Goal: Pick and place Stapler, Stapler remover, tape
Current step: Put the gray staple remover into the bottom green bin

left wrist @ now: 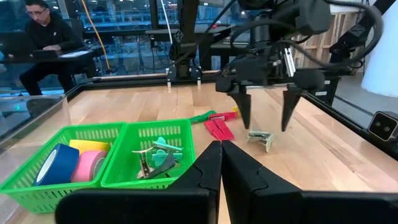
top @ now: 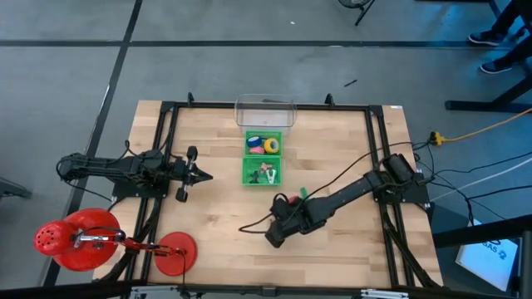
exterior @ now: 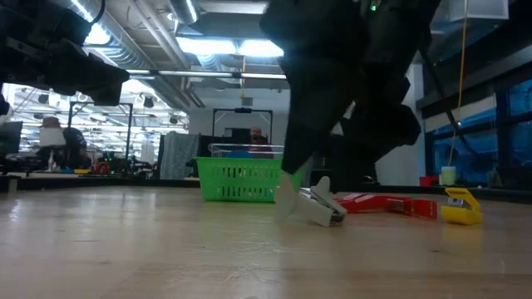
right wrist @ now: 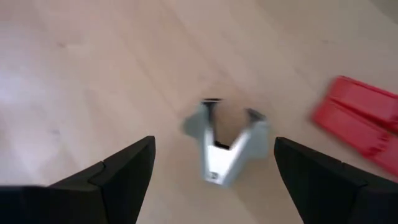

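Currently the right claw (right wrist: 211, 165), spread wide, hovers over a grey staple remover (right wrist: 225, 146) lying on the bench (top: 216, 241) at five o'clock from the green baskets (top: 264, 158). Pick step; next: descend, straddle, pinch. Left claw (left wrist: 220, 168) pressed together, waiting at nine o'clock.

Table (exterior: 125, 249): pale wood, fills the lower half of the frame.
Green basket (exterior: 237, 180): centre, standing far back on the table.
Staple remover (exterior: 320, 206): grey-white, just right of centre, lying on the wood.
Dark arm (exterior: 349, 75): comes down from the top, just above the staple remover.
Red stapler (exterior: 386, 203): right of the remover, lying flat.
Yellow piece (exterior: 461, 206): far right, beside the red stapler.
Person (exterior: 258, 137): behind the basket, in the room beyond.
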Controlling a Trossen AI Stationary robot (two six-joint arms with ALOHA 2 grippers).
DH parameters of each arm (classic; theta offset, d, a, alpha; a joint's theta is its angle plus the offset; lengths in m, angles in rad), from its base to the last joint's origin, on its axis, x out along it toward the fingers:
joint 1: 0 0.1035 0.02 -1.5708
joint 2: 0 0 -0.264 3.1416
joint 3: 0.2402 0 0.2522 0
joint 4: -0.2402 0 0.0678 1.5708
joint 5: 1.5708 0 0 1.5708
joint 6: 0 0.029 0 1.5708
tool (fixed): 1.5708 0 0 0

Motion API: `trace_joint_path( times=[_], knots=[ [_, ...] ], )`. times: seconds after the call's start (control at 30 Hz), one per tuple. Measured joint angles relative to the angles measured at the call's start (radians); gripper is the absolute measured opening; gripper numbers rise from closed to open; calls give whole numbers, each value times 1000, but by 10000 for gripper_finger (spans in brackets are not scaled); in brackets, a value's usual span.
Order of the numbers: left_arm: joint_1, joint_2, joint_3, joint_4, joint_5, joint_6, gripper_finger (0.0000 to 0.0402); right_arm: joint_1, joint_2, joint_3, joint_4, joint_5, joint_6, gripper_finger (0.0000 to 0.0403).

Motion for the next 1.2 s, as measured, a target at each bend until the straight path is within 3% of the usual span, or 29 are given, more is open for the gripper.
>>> trace_joint_path(
  times=[0.67, 1.2],
  knots=[
    [0, 0, 0, 0, 0, 0, 4, -4, 2, 0, 22, 53, 0, 330],
    [0, 0, 0, 0, 0, 0, 4, 7, 90, 12, 59, 87, -54, 317]
  ],
)
